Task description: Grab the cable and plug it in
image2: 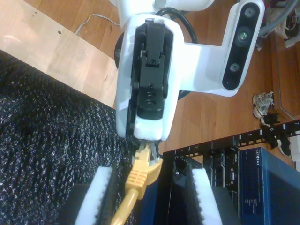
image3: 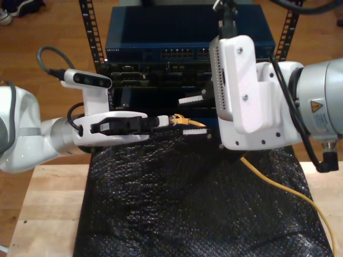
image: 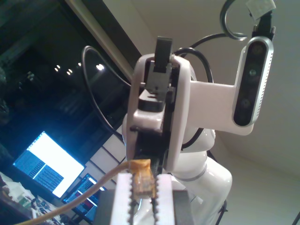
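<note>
Pinching the clear plug (image: 143, 183) of the cable (image3: 280, 186) between pressed-together serrated pads: the pincer of my first gripper (image3: 170, 121), reaching in from the exterior view's left. Spread wide around the yellow boot: the pincer of my second gripper (image3: 193, 115) (pads either side, contact hard to judge). Trailing from there across the black mat (image3: 182, 209) toward the exterior view's lower right. Just behind, a rack (image3: 187, 37) of network gear; under the mat, a pale wooden bench (image3: 48, 214).
</note>
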Robot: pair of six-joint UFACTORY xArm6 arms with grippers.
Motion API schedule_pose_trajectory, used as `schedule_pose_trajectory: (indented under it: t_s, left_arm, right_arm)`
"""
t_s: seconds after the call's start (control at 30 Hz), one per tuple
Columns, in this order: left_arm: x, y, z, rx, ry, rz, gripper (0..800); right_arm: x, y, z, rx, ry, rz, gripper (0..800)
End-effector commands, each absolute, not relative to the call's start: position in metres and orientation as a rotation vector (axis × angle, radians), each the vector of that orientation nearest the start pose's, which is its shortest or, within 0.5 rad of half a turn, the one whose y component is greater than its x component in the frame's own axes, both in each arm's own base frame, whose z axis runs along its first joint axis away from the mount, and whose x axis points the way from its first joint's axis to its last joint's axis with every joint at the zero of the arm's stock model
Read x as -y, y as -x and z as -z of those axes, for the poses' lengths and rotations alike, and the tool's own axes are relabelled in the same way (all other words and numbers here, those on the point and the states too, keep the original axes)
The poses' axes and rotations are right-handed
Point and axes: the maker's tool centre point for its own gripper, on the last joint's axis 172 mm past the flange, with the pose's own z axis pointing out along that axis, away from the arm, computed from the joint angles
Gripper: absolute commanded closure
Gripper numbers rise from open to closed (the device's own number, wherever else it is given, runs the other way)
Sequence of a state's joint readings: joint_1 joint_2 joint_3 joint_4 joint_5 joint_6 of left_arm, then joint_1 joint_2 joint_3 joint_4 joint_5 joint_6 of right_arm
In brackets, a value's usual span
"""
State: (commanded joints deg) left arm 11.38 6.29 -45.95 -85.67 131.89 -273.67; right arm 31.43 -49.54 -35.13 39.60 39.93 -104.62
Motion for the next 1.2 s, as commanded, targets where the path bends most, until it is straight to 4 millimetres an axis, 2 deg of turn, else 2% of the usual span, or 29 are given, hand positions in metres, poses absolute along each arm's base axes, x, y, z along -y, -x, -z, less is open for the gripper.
schedule_pose_trajectory:
  t_s: [0.23, 0.47, 1.2]
  left_arm:
    - [0.1919, -0.3129, -0.4116, 0.558, -0.912, -0.326, 780]
    - [0.1919, -0.3129, -0.4109, 0.555, -0.912, -0.325, 780]
    - [0.1932, -0.3122, -0.4104, 0.554, -0.909, -0.319, 780]
  right_arm:
    - [-0.2771, -0.3136, -0.4253, -2.393, -1.507, -1.489, 467]
    - [-0.2776, -0.3132, -0.4253, -2.394, -1.508, -1.490, 576]
    - [-0.2823, -0.3112, -0.4267, -2.394, -1.548, -1.531, 655]
